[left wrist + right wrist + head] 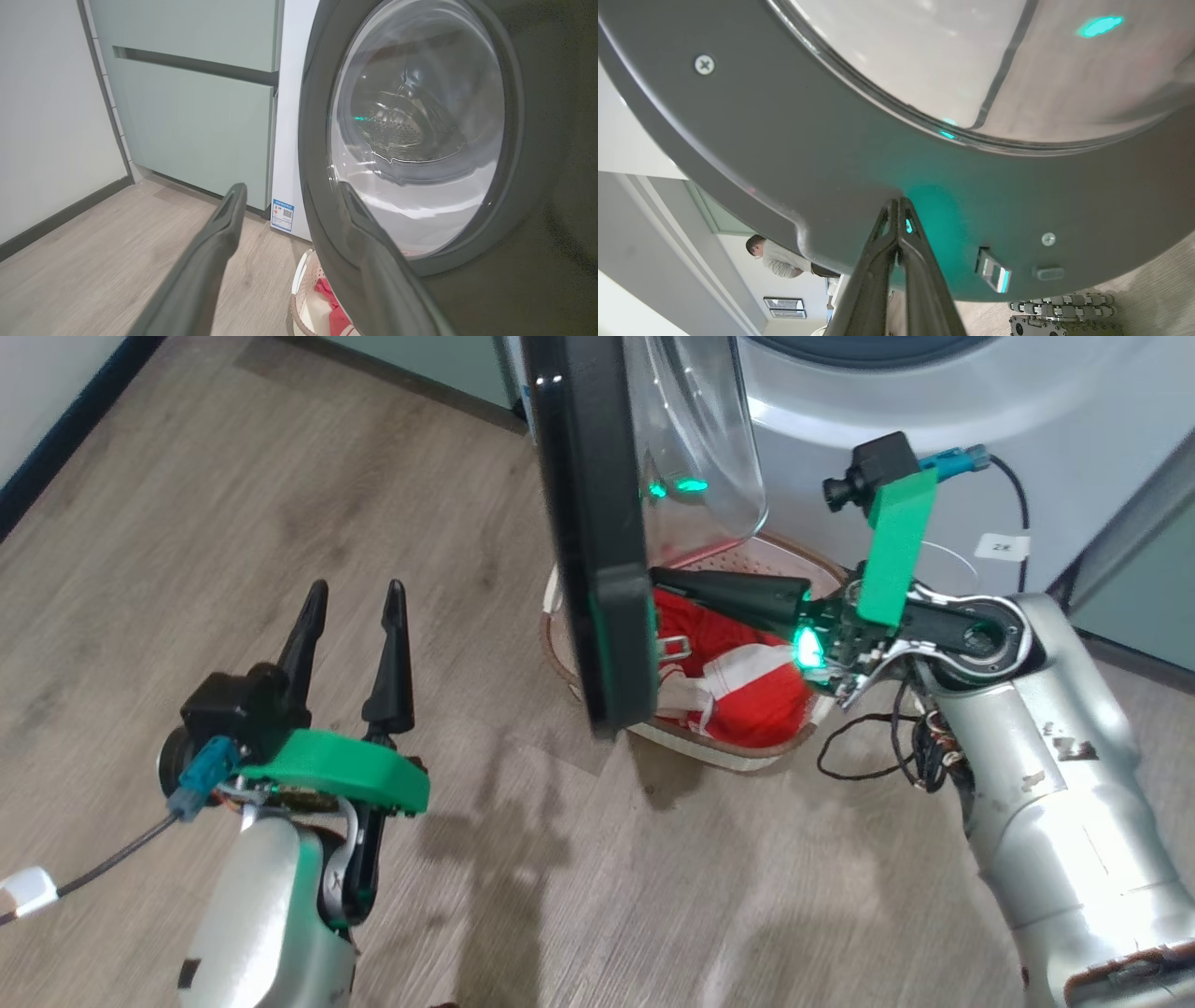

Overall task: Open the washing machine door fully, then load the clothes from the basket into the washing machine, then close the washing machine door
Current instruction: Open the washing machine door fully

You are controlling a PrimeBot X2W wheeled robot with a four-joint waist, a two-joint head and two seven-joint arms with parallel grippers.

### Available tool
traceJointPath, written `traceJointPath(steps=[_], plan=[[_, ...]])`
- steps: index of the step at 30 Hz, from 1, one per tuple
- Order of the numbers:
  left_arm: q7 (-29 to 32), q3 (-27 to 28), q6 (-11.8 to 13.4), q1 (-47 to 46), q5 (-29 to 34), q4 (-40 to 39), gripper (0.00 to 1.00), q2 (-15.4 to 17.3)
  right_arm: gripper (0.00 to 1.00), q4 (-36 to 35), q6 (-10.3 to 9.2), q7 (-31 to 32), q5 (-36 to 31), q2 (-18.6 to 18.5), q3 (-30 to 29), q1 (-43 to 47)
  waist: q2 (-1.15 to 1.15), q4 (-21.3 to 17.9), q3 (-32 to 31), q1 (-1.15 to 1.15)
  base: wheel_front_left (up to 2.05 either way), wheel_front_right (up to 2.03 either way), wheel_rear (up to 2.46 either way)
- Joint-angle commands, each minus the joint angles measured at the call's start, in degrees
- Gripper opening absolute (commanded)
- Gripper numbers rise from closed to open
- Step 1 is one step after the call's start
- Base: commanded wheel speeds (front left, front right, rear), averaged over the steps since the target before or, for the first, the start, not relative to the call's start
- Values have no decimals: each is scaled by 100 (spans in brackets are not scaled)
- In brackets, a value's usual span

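Wood-look floor was seen w/ the washing machine door part-swung, edge-on over the basket of red clothes in front of the washing machine; left gripper was held spread over bare floor, right gripper pressed together, empty, tips against the door's inner ring. A slip off that glossy ring was judged possible if the push were angled, leaving the basket blocked. Tip contact near the latch was shown by the right wrist view; the outer glass and green cabinets by the left.

Probably a home laundry corner: washing machine, pale green cabinets, wood-look floor.
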Motion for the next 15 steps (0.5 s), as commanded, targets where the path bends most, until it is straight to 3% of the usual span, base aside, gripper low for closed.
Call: traceJointPath(steps=[1, 10, 15], plan=[[-29, 161, 40, -34, -27, -163, 100, 100, 0, -255, 3, -50, 82, 160, 114, -38, 0, 65, -29, 1, 0, 0, 0], [-29, 139, 125, 18, -116, -204, 100, 100, 0, -315, 3, -347, 377, 160, 616, -18, 0, 259, -26, 1, 0, 0, 0], [-29, 142, 145, 43, -132, -215, 100, 100, 0, -469, 3, -526, 558, 159, 555, 103, 0, 294, -43, 1, 0, 0, 0]])
